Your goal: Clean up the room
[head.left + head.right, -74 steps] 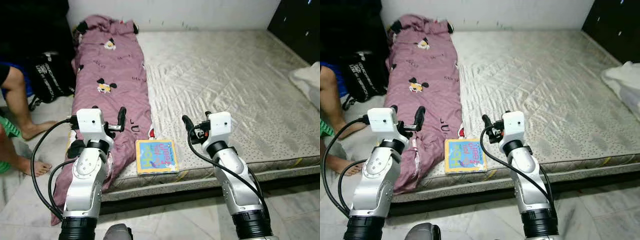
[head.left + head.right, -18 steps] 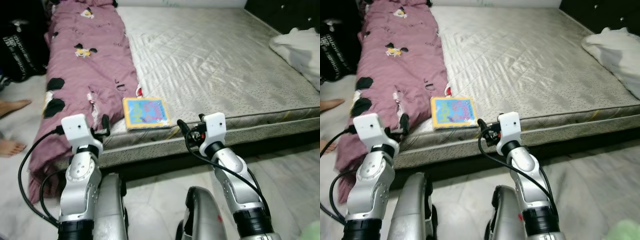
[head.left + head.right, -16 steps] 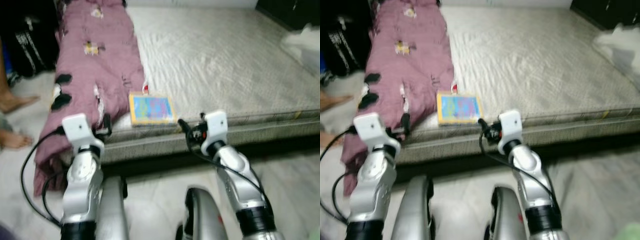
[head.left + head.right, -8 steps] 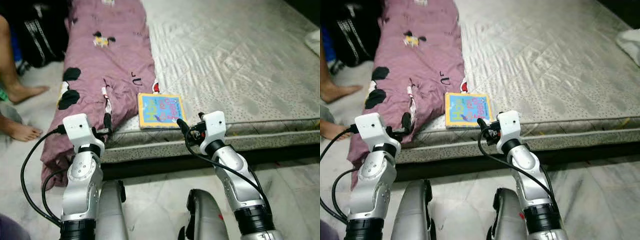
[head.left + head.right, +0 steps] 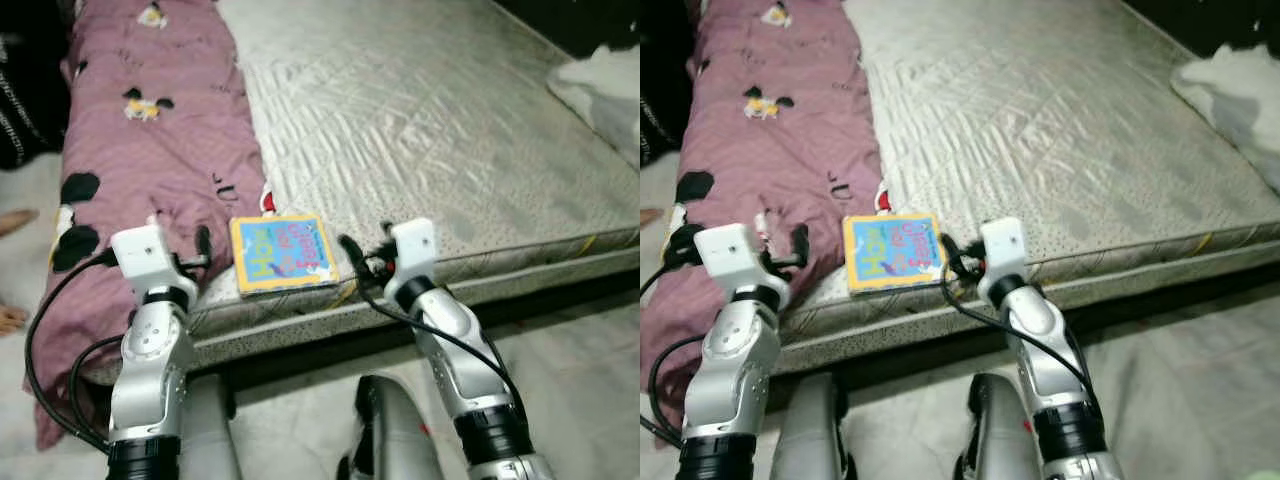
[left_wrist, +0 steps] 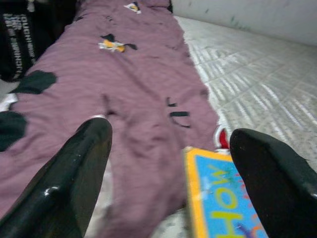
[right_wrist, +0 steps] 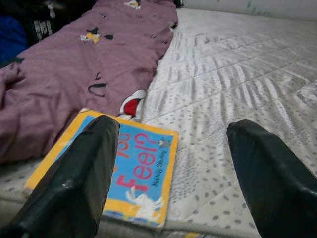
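Closed in on the bed since half a second ago. Flat yellow-bordered blue picture book point(image 5: 283, 253) lies at the grey quilted mattress point(image 5: 440, 130) near edge, touching the purple cartoon-print blanket point(image 5: 150, 140) at its 9 o'clock. Right end effector point(image 5: 358, 262) spread wide, empty, book at its 10 o'clock. Left end effector point(image 5: 195, 252) also released, over the blanket. Judgement: book is within reach.
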{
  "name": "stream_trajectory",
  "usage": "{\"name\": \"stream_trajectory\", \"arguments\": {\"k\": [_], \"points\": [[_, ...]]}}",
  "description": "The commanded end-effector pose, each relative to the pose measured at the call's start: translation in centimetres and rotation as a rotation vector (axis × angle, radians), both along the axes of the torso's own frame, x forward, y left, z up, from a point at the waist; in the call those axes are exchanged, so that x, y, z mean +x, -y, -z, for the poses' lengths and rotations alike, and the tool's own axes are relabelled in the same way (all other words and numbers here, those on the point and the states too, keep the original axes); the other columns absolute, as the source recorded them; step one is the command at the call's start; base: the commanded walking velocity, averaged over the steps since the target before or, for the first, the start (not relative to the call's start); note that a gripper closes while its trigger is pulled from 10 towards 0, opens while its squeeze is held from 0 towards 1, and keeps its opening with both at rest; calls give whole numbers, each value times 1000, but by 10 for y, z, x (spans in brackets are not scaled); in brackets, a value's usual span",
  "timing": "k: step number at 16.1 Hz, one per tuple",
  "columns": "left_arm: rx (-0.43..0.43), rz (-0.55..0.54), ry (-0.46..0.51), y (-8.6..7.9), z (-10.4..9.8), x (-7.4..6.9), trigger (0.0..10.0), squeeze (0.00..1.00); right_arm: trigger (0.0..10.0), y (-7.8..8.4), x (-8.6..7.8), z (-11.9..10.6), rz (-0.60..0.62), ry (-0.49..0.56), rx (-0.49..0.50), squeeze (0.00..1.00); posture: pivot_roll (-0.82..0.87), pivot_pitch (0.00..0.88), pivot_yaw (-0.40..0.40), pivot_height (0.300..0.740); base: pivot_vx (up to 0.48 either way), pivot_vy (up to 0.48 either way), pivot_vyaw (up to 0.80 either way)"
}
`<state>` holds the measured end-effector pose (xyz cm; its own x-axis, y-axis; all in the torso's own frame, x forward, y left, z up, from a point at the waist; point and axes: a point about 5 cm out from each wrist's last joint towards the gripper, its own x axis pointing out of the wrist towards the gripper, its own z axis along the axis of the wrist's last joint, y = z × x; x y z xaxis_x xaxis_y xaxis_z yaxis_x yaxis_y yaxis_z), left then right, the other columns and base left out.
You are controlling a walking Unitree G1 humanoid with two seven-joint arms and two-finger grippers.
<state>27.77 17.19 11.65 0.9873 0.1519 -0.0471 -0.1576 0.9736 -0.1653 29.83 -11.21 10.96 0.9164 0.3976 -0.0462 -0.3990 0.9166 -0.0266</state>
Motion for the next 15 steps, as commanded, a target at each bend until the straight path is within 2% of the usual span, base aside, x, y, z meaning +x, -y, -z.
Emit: {"name": "stream_trajectory", "arguments": {"k": [1,7,11,15], "points": [[-10,32,-17,10,3,0,10000,0,10000,12,-1,4,33,-16,-7,0,9,63,-56,570,0,0,0],[-6,17,-19,8,4,6,10000,0,10000,12,-4,5,22,-14,-7,0,-1,67,-57,570,0,0,0],[-10,-5,-8,3,1,15,10000,0,10000,12,-7,4,27,-19,15,0,-15,70,-51,540,0,0,0],[-76,-51,-36,2,6,20,10000,0,10000,16,-14,3,40,-36,25,0,-34,96,-49,540,0,0,0]]}}
